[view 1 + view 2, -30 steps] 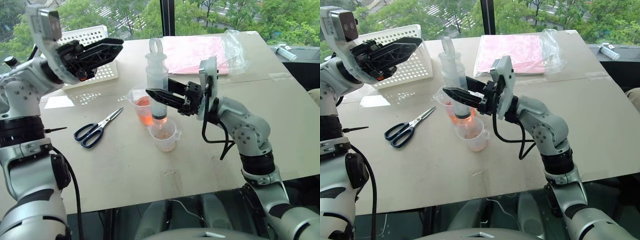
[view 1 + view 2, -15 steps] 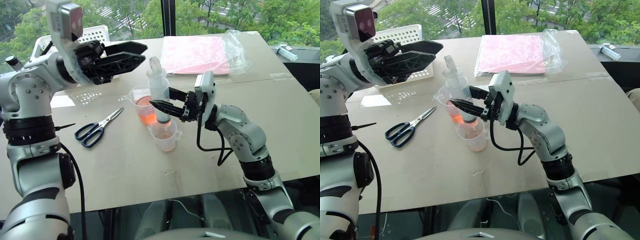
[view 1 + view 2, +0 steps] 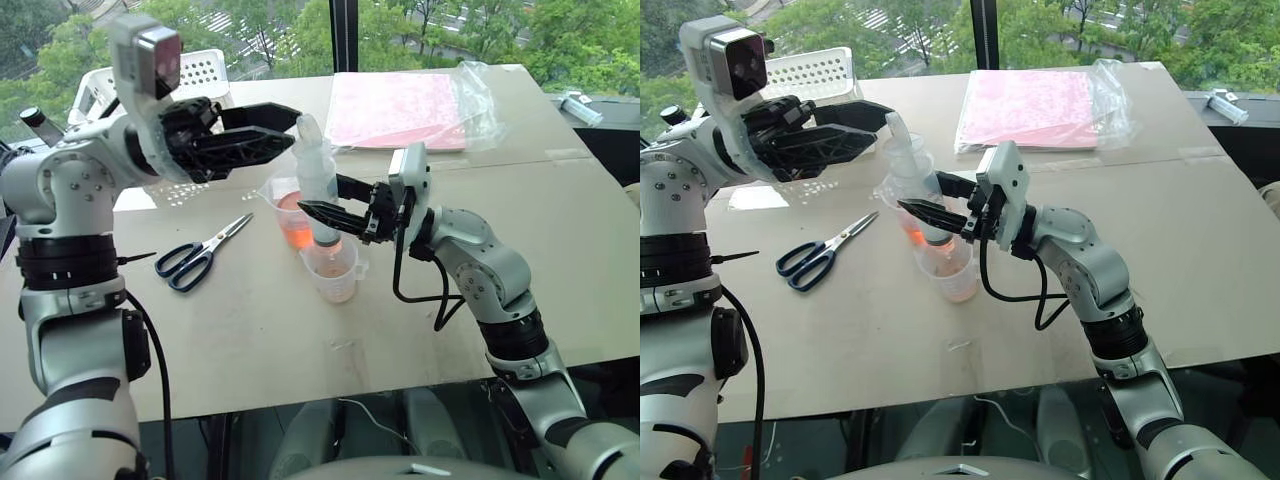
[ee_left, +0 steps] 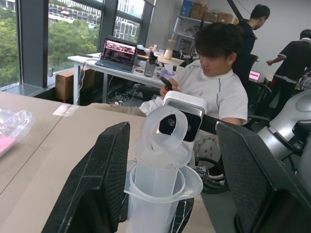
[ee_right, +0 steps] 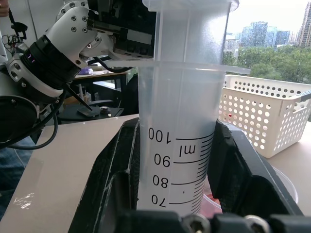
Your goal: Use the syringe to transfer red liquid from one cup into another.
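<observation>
1. Head views: the right gripper (image 3: 318,213) has its fingers closed on the barrel of the syringe (image 3: 318,190), holding it upright with its tip down in the small cup (image 3: 334,272), which stands on the tabletop (image 3: 250,320). A little red liquid (image 3: 295,228) shows in the big cup (image 3: 288,212), which stands just behind the small one. The left gripper (image 3: 275,135) hangs level at the syringe's top, fingers apart, reaching in from the left beside the plunger ring; whether they touch it I cannot tell. Scissors (image 3: 200,254) lie to the left of the cups, a white basket (image 3: 200,75) sits at the far left, and a pink sheet in a clear bag (image 3: 400,100) lies at the far side

2. Left wrist view: the two black fingers (image 4: 99,184) stand spread on either side of the white plunger ring (image 4: 165,127) and the barrel's flange, with gaps showing on both sides. A seated person (image 4: 216,82) in a white shirt is behind, and a laptop (image 4: 116,53) sits on a desk

3. Right wrist view: both fingers (image 5: 121,170) press against the clear barrel (image 5: 180,145) at its upper graduation marks. The basket (image 5: 262,111) is behind
</observation>
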Action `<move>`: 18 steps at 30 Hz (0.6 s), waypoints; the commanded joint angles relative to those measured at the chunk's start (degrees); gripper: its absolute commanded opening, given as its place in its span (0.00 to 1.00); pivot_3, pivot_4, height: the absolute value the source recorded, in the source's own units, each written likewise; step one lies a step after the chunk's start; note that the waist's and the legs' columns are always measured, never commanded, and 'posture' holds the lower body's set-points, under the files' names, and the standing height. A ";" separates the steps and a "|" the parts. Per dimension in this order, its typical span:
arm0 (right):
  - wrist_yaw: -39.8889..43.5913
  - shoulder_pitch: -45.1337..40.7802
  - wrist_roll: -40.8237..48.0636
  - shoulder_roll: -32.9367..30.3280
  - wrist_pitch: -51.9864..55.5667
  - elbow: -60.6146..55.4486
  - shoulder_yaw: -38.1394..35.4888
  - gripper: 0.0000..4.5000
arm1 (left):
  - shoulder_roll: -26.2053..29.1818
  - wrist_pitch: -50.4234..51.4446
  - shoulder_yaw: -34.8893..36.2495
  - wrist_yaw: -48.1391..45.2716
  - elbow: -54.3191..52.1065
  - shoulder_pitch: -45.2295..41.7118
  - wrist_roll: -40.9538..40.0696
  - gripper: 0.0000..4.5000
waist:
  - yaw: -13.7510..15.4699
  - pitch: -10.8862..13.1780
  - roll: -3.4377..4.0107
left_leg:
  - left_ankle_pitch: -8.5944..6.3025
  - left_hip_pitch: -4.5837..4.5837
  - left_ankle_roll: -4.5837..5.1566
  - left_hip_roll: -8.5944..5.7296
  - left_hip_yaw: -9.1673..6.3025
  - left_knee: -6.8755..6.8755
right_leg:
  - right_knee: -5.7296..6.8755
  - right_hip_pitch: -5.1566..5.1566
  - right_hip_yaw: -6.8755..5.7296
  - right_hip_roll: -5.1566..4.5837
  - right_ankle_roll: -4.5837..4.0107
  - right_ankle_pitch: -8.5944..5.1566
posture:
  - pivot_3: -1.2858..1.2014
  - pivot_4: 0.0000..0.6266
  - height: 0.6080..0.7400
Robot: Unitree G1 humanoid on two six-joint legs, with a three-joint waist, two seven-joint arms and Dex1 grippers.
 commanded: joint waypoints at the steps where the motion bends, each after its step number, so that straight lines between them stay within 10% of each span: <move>1: 0.47 -1.09 0.39 0.35 -0.92 -2.10 0.01 0.33 | -0.17 -0.56 -0.05 -0.35 -0.83 -0.58 -0.07 0.64 | 0.01 0.00 0.00 | 0.00 0.00 0.00 0.00 0.00 0.00 | 0.00 0.00 0.00 0.00 0.00 0.00 | 0.52 0.24 1.00; 11: 0.90 -0.65 0.05 -0.37 -1.11 -2.20 0.26 0.33 | -2.57 -0.74 -1.43 0.60 -0.44 -2.05 0.53 0.64 | -0.07 0.00 0.00 | 0.00 0.00 0.00 0.00 0.00 0.00 | 0.01 0.01 0.00 -0.01 0.00 0.00 | 0.52 0.24 1.00; 18: 0.65 -0.56 -0.51 -0.71 -1.78 -1.57 -0.31 0.33 | -3.68 -0.38 -1.41 0.96 0.15 -2.78 0.93 0.15 | -0.10 0.00 -0.01 | 0.00 0.00 0.00 0.00 0.00 0.00 | 0.00 0.02 0.00 -0.01 0.00 0.00 | 0.52 0.24 1.00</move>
